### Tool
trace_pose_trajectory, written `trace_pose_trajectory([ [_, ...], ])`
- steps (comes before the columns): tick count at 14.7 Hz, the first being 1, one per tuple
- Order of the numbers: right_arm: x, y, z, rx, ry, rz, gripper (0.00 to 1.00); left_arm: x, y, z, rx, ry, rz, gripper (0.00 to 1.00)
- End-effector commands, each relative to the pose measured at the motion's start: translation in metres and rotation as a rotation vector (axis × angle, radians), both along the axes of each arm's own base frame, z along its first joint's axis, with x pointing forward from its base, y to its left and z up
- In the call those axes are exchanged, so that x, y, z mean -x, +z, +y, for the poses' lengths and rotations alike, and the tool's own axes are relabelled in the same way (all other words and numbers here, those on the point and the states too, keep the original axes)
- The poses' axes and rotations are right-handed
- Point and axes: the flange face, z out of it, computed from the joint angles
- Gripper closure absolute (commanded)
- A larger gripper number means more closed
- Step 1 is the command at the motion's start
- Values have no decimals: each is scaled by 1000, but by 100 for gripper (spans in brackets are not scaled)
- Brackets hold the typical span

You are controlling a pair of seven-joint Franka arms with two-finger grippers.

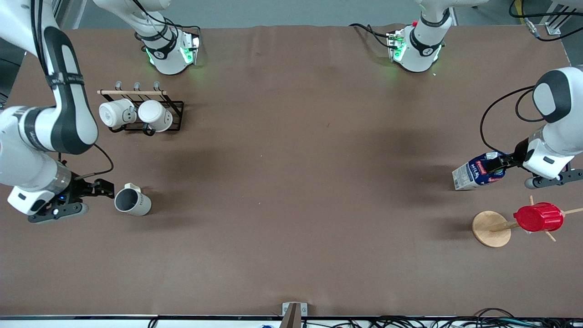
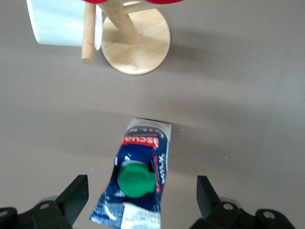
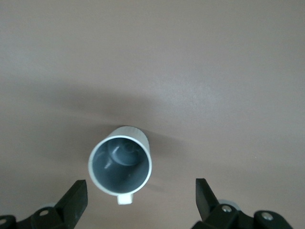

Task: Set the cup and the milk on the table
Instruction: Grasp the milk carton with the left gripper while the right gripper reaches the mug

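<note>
The light-grey cup [image 1: 132, 201] stands upright on the brown table [image 1: 291, 182] near the right arm's end. My right gripper [image 1: 105, 189] is open over it, and its fingers are clear of it. The right wrist view looks down into the cup [image 3: 120, 160] from the gripper [image 3: 140, 188]. The blue and white milk carton [image 1: 476, 173] with a green cap stands on the table near the left arm's end. My left gripper [image 1: 505, 165] is open over its top. In the left wrist view the fingers of this gripper [image 2: 141, 186] flank the carton [image 2: 143, 167] without touching it.
A black rack [image 1: 175, 111] with two white mugs stands toward the right arm's base. A wooden stand [image 1: 489, 228] holding a red ribbed cup [image 1: 538, 217] is nearer the front camera than the milk; the stand also shows in the left wrist view [image 2: 138, 40].
</note>
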Motion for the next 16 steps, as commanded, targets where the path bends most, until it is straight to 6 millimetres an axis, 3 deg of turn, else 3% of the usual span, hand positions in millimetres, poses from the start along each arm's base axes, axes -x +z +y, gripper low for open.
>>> trace_pose_trajectory([
  [1,-2,-31,-4,-10,24,3,0,-3,-10,5,-14,-7,0,0],
  [3,-4,-54,-14,-5,67,4,0,-4,-20,4,-15,-9,5,0],
  [7,1,-95,-11,-6,79,24,1,-5,-34,2,-16,-13,15,0],
  [9,5,-104,-7,-2,84,-1,7,1,-39,2,-14,-12,28,0],
  [10,5,-105,-7,-2,84,-2,18,2,-39,3,-14,-11,29,0],
  [11,5,-105,-6,-3,84,-1,36,2,-40,2,-13,-11,31,0],
  [13,6,-105,-7,-5,73,3,80,2,-38,2,-13,-11,26,0],
  [14,6,-106,-4,-10,65,13,97,2,-36,2,-13,-10,24,4],
  [16,8,-106,-3,-30,21,29,100,2,-32,2,-13,-7,17,34],
])
